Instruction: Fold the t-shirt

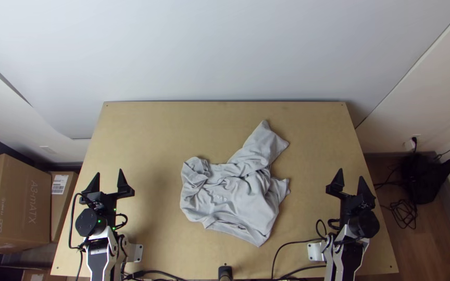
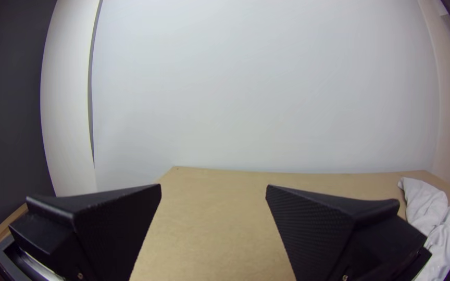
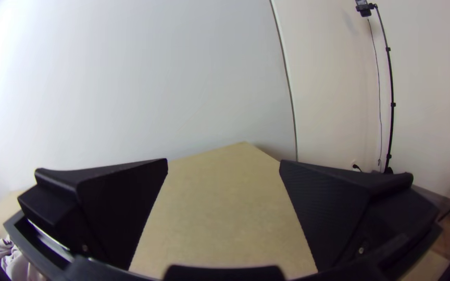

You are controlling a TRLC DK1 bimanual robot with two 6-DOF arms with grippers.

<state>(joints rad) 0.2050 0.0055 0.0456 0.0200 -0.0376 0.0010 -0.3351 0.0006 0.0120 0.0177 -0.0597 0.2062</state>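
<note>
Grey cloth makes up the t-shirt, which lies crumpled around the middle of the table, nearer the near edge than the far one. One strip juts toward the far edge, and a bunched part sits on the side toward the left edge. The left gripper stands over the left part of the table with its fingers spread and nothing between them; the right gripper, near the right edge, is likewise wide apart and holding nothing. Flattening looks like the step to come, and the likeliest trouble is layering: with the cloth rumpled over itself, a pinch could catch two plies and drag the whole garment instead of spreading it. The jutting strip may be mistaken for a sleeve or a hem, so a pull on it could twist the body further. Folding before the wrinkles are out would probably lock them in crooked. A tug toward the near edge could also bring the lowest corner against the black cable and snag there.
</note>
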